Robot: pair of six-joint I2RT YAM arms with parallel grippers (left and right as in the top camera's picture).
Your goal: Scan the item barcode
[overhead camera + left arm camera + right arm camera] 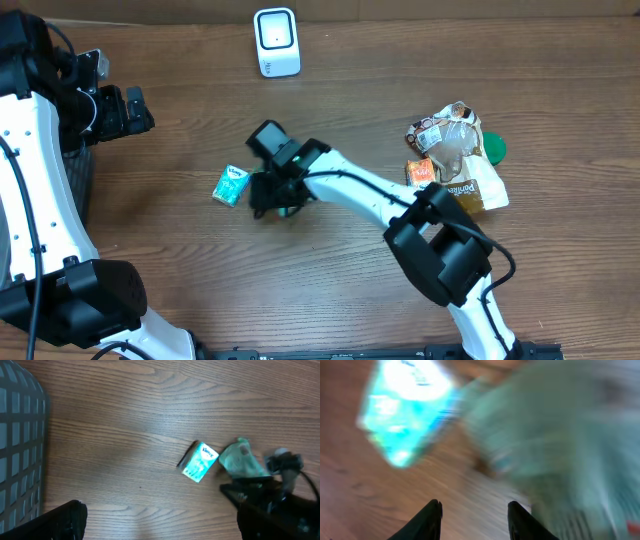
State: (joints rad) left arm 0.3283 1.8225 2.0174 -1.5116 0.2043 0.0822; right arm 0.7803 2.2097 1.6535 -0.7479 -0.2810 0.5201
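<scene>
From overhead, your teal packet (231, 185) lies flat on the wooden table (180, 260). The white scanner (276, 42) stands well apart from it, up toward the far edge and a little right. The right gripper (272, 195) is low over the wood just right of the teal packet. A heap of snack packets (455, 155) lies much farther right. The left gripper (138, 112) hangs well off to the packet's upper left, above a dark basket (78, 185).

In the left wrist view, the teal packet (200, 461) lies tilted on bare wood. A pale green packet (241, 457) lies just to its right. You cannot tell whether the two touch. The right arm's dark pincer sits right against the green packet's lower right side. The basket (20, 435) fills the edge far to the teal packet's left. Your left pincer is spread wide, with nothing in it.

The right wrist view is badly blurred. The teal packet (405, 415) is at upper left, and the pale green one (560, 435) fills the frame to its right. Your right pincer's fingers (431, 520) stand partly apart. Only wood shows between them, and they hold nothing.
</scene>
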